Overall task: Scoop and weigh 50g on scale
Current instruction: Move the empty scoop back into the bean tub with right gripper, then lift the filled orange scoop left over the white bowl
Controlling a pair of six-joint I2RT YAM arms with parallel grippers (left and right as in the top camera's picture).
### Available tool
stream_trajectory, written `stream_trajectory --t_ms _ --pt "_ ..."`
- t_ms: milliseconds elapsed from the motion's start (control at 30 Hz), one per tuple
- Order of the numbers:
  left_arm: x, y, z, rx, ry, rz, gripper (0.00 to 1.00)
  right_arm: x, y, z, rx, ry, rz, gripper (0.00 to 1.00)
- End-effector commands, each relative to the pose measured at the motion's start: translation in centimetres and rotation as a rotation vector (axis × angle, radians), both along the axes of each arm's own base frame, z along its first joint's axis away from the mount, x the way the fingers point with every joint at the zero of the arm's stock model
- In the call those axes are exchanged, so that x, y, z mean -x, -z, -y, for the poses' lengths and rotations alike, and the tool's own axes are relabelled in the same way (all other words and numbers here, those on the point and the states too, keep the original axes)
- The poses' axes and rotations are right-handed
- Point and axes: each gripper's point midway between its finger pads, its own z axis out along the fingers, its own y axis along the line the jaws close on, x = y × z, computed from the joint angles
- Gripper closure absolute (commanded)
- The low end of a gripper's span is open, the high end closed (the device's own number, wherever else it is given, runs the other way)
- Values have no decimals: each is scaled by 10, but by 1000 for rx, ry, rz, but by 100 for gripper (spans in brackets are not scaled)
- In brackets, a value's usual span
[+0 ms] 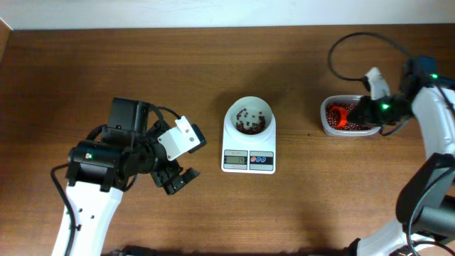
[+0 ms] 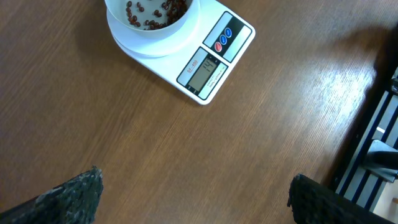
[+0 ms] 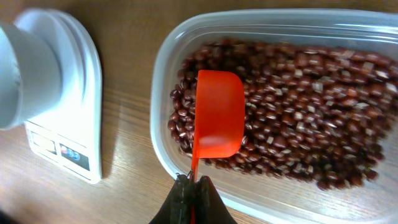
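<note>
Over the clear tub (image 3: pixel 163 81) of red beans (image 3: pixel 311 93), at the table's right side, the right gripper (image 3: pixel 191 190) has its jaws pinched fully together on the thin handle of the orange scoop (image 3: pixel 219 115). The scoop's cup looks empty and hangs above the beans near the tub wall that faces the scale. Whether its lip touches them cannot be told.

The step in hand is judged to be loading the scoop. Done well, the cup's leading edge would tip down into the deeper part of the pile, push through the beans, and level out before lifting, so that nothing rolls off on the way across. Because the handle is slim and held only at its end, a slow, steady carry would guard against the scoop twisting in the grip.

The scale (image 1: pixel 249 155) stands at the table's middle, well apart from the tub, with the round white bowl (image 1: pixel 248 117) on its platform. A thin scatter of beans lies in the bowl, so partial loads, each checked against the display (unreadable at this size), seem wiser than one heaped scoop.

The left gripper (image 1: pixel 176 178) hangs over bare table (image 1: pixel 142 64) on the left side of the scale, jaws spread wide, holding and touching nothing.
</note>
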Motion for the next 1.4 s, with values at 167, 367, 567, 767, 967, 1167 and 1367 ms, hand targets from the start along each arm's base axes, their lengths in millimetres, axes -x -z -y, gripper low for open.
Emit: stream_trajectory --t_ms 167,367,567,767,967,1167,1367 --pt "2 1 1 6 -6 -10 1 4 -20 34 -247 148 77 96" --pt "2 1 1 6 -6 -10 1 11 -31 54 -330 220 109 96" --pt "2 1 1 6 -6 -11 1 15 -39 60 -396 258 122 96" --pt "2 1 1 7 -6 -11 1 13 -51 50 -482 257 144 96" --pt "2 1 1 6 -6 -10 1 14 -62 39 -553 233 164 96" --pt "2 1 1 7 -6 -10 1 10 -71 7 -609 142 171 96" --pt "2 1 1 7 -6 -10 1 7 -71 -47 -617 -3 132 96"
